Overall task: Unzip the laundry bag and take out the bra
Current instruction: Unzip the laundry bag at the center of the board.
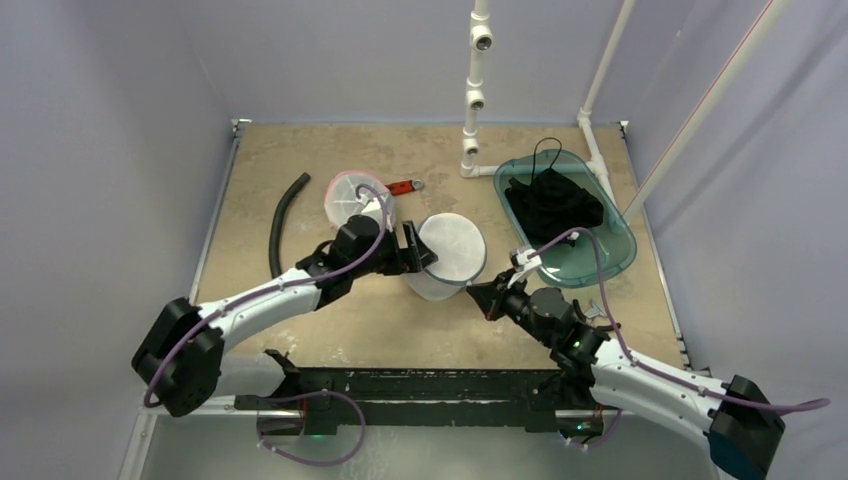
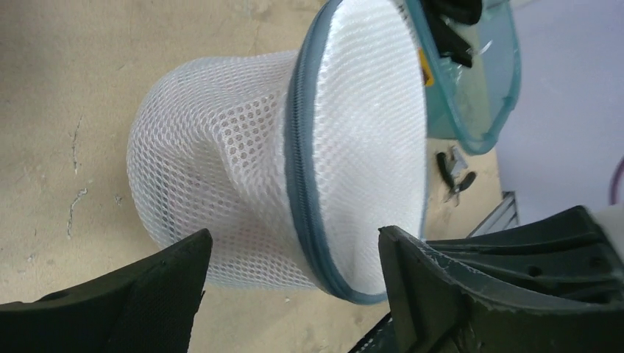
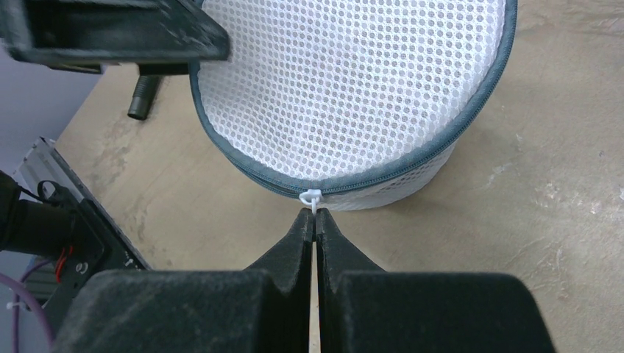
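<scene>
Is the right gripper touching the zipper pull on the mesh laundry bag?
Touching. The right wrist view shows the right gripper, shut, with the white zipper pull pinched between its fingertips at the rim of the laundry bag.

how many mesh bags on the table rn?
2. Grey-trimmed bag in the middle; pink-trimmed bag behind it to the left, partly hidden. Teal tub contents could hide more.
</scene>
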{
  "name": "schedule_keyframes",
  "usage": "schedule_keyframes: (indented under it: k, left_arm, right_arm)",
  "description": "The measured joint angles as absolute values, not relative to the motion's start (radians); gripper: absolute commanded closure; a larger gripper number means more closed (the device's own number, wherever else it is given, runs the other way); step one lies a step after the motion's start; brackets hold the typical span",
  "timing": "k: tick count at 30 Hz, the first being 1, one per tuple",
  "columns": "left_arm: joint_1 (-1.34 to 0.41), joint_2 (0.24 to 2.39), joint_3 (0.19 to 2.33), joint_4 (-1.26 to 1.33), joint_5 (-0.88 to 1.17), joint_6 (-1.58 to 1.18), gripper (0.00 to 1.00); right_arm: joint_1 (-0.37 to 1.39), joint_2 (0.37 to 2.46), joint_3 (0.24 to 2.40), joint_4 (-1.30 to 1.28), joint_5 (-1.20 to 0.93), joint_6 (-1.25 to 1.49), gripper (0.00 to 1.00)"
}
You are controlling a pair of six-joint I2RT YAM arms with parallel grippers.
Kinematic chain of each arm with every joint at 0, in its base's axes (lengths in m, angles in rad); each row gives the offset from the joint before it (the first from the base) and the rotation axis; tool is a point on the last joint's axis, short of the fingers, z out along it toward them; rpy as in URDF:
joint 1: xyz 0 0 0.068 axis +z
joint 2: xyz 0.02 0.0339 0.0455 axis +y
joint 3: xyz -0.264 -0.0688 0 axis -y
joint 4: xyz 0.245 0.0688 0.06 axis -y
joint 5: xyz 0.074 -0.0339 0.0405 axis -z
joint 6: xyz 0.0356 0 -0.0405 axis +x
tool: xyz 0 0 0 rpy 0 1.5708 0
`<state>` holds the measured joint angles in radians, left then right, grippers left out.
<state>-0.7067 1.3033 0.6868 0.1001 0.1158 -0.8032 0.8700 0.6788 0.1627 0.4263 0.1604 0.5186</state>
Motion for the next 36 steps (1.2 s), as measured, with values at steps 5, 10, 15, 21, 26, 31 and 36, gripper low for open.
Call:
schedule_keyframes:
  k: [5,10,15,21,26,31,36]
  left_arm:
    - [-0.725,1.133,0.687,0.0,0.014,-0.921,0.18]
    - [-0.876,0.965,0.683,-0.089,-0.163,-1.142,0.23]
    - [-1.035,1.032,0.68,-0.095,-0.273,-1.347,0.27]
    - [-1.105,1.195,0.678,-0.066,-0.355,-1.495,0.33]
    - [-1.105,1.244,0.69,-0.027,-0.415,-1.554,0.41]
    - [-1.105,1.318,0.715,0.002,-0.436,-1.586,0.6]
    - [-1.1,1.345,0.715,0.003,-0.459,-1.605,0.84]
  right_arm:
    - [0.87,0.694,0.163,0.438,0.161,0.511,1.0]
    - [0.87,0.715,0.163,0.455,0.165,0.503,1.0]
    - [0.87,0.737,0.167,0.457,0.165,0.492,1.0]
    - [0.87,0.746,0.185,0.458,0.164,0.477,1.0]
    - [0.87,0.746,0.186,0.457,0.163,0.471,1.0]
    - [0.87,0.746,0.186,0.459,0.144,0.466,1.0]
    - [0.87,0.745,0.186,0.474,0.083,0.451,1.0]
